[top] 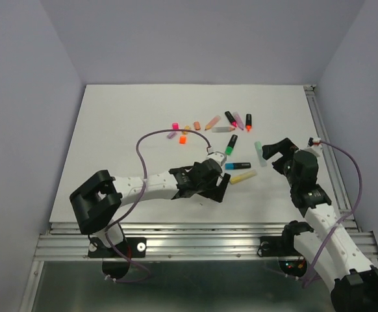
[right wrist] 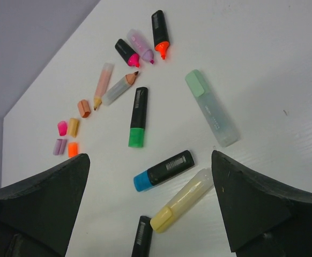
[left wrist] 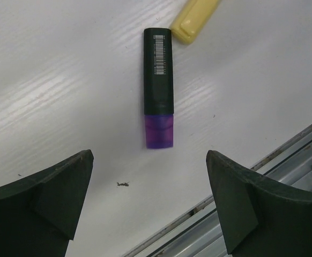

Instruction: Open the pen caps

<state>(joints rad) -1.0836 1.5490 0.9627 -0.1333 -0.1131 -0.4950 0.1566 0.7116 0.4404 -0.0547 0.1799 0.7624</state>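
The empty, spread left pincer [left wrist: 149, 174] should be lowered squarely onto the black barrel [left wrist: 158, 69], the purple cap [left wrist: 159, 131] left clear for the equally spread right pincer [right wrist: 149, 166].

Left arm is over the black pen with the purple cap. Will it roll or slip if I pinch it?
The purple-capped pen looks like hard plastic, so it is probably stiff and light. Its barrel seems flat-sided, label side up, so it would likely slide rather than roll. Its glossy skin might slip between the fingers of the open left gripper.
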